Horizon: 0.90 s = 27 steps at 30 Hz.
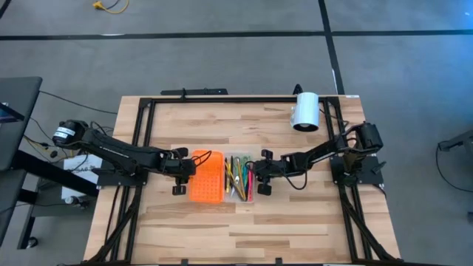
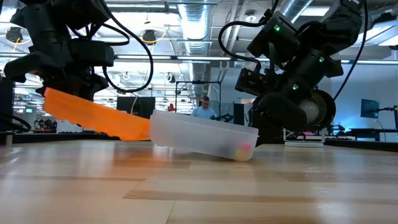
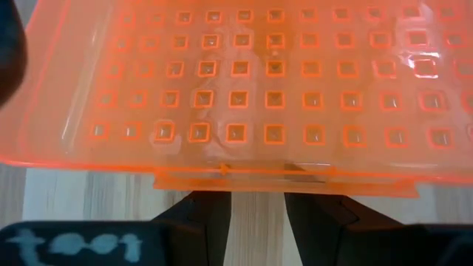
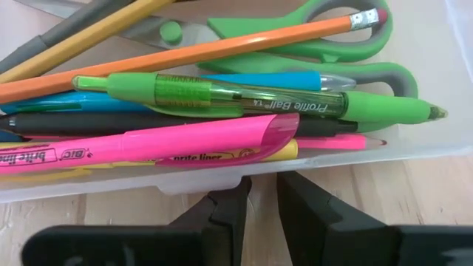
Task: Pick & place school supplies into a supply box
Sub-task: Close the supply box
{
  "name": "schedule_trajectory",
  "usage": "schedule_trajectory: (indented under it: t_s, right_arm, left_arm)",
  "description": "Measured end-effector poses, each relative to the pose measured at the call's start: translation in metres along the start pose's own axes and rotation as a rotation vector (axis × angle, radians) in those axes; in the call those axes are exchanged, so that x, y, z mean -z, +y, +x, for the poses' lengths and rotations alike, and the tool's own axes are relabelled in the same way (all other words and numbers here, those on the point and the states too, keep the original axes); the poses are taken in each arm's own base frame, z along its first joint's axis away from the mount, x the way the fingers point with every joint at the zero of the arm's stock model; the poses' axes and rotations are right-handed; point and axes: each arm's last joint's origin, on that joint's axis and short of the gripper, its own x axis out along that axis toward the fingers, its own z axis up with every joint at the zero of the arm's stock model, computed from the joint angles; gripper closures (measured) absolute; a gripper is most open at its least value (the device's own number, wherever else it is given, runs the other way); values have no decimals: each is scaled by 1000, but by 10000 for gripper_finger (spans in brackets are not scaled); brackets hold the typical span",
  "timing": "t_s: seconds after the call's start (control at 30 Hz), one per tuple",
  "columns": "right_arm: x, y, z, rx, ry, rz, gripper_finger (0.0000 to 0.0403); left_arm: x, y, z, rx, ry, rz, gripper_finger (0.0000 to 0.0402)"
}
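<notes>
Box [image 1: 238, 177]: centre of the high view, pens [image 4: 244, 100] inside; light, thin plastic (flexes).
Lid [image 1: 206, 176]: hinged open, left gripper [image 1: 179, 171] narrow at its tab.
Right gripper [image 1: 264, 174]: narrow, at the box's rim.

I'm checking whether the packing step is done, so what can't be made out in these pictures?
- High view: the supplies in the clear base are too small to count.
- Low view: the frosted base wall blurs its contents; only a pink-yellow spot shows.
- Left wrist view: the orange lid fills the picture, hiding the base; whether the left gripper touches the lid is unclear.
- Right wrist view: the scissors are cut off by the edge; the right gripper sits at the base's rim, contact unclear.
</notes>
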Motion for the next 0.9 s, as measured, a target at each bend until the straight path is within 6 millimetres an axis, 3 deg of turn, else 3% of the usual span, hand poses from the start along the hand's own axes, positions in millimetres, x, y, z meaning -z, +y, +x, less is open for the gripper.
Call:
schedule_trajectory:
  t_s: [0.57, 0.9]
  right_arm:
    - [0, 0, 0, 0, 0, 0, 333]
    - [0, 0, 0, 0, 0, 0, 333]
  left_arm:
    - [-24, -6, -24, -3, 2, 25, 285]
    - [-23, -6, -22, 4, 29, 12, 285]
